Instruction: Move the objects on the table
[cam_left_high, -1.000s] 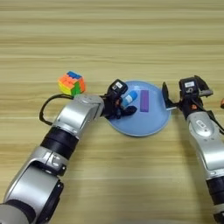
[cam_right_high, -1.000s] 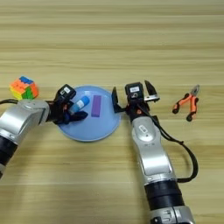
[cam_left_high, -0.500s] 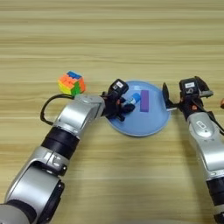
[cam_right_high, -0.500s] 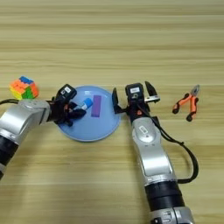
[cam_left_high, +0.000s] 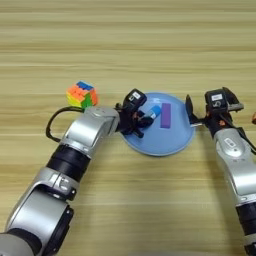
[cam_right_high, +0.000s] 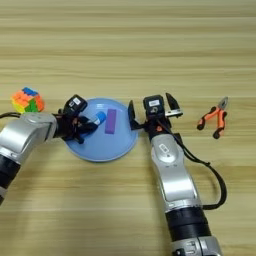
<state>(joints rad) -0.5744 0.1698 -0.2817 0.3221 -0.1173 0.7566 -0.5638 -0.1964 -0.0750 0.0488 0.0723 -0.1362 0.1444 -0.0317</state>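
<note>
A round light-blue plate (cam_left_high: 162, 141) lies mid-table. On it rest a purple block (cam_left_high: 165, 115) and, just left of that, a blue tube with a white end (cam_left_high: 153, 111), lying tilted. My left gripper (cam_left_high: 141, 123) hovers over the plate's left rim, its black fingertips (cam_right_high: 89, 121) closed on the tube's lower end. The multicolour cube (cam_left_high: 82, 94) sits on the table (cam_left_high: 125, 45) left of the plate, behind my left forearm. My right gripper (cam_right_high: 151, 108) stands at the plate's right rim, open and holding nothing.
Orange-handled pliers (cam_right_high: 214, 117) lie on the wood to the right of my right arm. A black cable (cam_left_high: 52, 125) loops off my left forearm.
The left gripper has closed on the blue tube and risen slightly. The right arm has not moved.
</note>
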